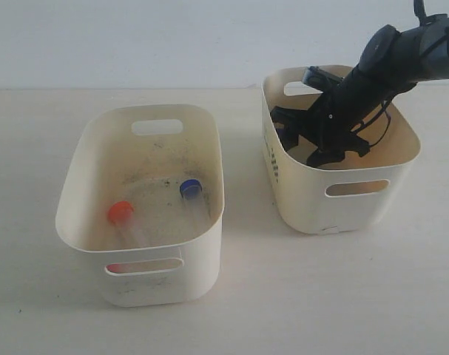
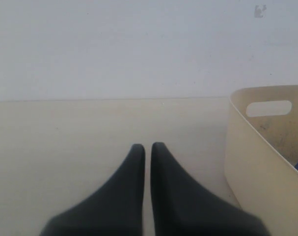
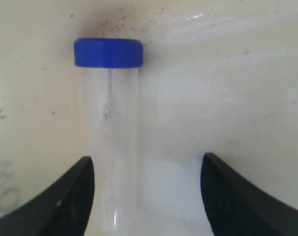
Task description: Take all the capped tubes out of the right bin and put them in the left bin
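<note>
In the exterior view the left bin (image 1: 157, 277) holds an orange-capped tube (image 1: 121, 213) and a blue-capped tube (image 1: 191, 188) on its scuffed floor. My right gripper (image 1: 313, 140) reaches down into the right bin (image 1: 357, 214). In the right wrist view my right gripper (image 3: 148, 160) is open. A clear tube with a blue cap (image 3: 109, 123) lies on the bin floor (image 3: 227, 88) between the fingers, close to one finger. My left gripper (image 2: 148, 146) is shut and empty above the table, beside the left bin (image 2: 257, 162).
The two bins stand side by side on a pale table (image 1: 246, 296), with a gap between them. A white wall (image 1: 135, 37) runs along the back. My left arm does not show in the exterior view.
</note>
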Available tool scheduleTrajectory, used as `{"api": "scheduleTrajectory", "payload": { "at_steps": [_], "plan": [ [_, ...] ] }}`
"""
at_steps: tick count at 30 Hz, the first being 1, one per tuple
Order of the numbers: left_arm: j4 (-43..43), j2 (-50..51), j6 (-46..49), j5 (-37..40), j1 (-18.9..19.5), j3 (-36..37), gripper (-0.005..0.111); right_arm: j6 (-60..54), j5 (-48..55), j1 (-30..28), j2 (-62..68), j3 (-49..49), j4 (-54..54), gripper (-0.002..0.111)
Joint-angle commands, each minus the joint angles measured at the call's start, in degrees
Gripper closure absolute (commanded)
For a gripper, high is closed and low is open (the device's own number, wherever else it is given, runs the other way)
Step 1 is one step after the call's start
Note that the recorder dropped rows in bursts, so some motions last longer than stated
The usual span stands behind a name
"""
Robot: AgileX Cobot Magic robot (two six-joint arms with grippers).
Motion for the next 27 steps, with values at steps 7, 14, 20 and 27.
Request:
{"api": "scheduleTrajectory", "payload": {
  "at_steps": [7,14,20,27],
  "plan": [
    [-0.13,0.2,-0.23,-0.55,-0.06,-0.22,0.103,1.33,0.31,0.01,2.01,-0.21,-2.26,0.048],
    [-0.13,0.2,-0.23,-0.55,-0.06,-0.22,0.103,1.49,-0.24,0.01,3.02,-0.21,-2.56,0.066],
    [-0.13,0.2,-0.23,-0.55,-0.06,-0.22,0.103,0.93,-0.14,0.01,3.02,-0.21,-2.56,0.101],
    [-0.13,0.2,-0.23,-0.55,-0.06,-0.22,0.103,0.93,0.18,0.01,2.89,-0.21,-2.56,0.108]
  ]
}}
